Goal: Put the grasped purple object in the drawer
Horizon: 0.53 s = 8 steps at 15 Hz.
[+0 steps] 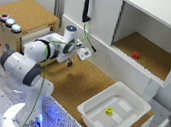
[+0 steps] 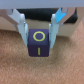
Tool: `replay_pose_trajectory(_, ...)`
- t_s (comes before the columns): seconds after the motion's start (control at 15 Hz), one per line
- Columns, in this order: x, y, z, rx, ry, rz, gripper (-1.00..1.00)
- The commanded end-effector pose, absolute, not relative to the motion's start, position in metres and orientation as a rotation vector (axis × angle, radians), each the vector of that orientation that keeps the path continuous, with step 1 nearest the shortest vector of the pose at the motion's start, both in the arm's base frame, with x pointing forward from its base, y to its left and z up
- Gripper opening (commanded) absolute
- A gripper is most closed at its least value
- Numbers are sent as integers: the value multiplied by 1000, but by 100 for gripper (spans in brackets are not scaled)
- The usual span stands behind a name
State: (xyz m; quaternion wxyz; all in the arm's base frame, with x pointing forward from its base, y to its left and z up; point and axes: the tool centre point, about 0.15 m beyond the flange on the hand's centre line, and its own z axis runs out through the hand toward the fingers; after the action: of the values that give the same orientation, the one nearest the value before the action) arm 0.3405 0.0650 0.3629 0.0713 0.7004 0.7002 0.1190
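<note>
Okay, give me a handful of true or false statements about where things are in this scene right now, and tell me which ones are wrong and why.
1. The tool grips a purple cube between its fingers. True.
2. The purple cube's visible face is marked in red. False: its markings are yellow.
3. A small yellow object lies inside the white tub. True.
4. The red object sits in the white tub. False: it rests on the cork floor of the open white cabinet.
5. Coloured buttons sit on top of the cork-topped box. True.
</note>
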Motion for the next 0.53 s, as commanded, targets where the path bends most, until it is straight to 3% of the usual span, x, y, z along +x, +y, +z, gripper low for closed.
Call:
replay_pose_trajectory(0.0,332,111,432,1995,2034,332,-100)
replay_pose_trajectory(0.47,330,192,491,1920,2070,466,-100)
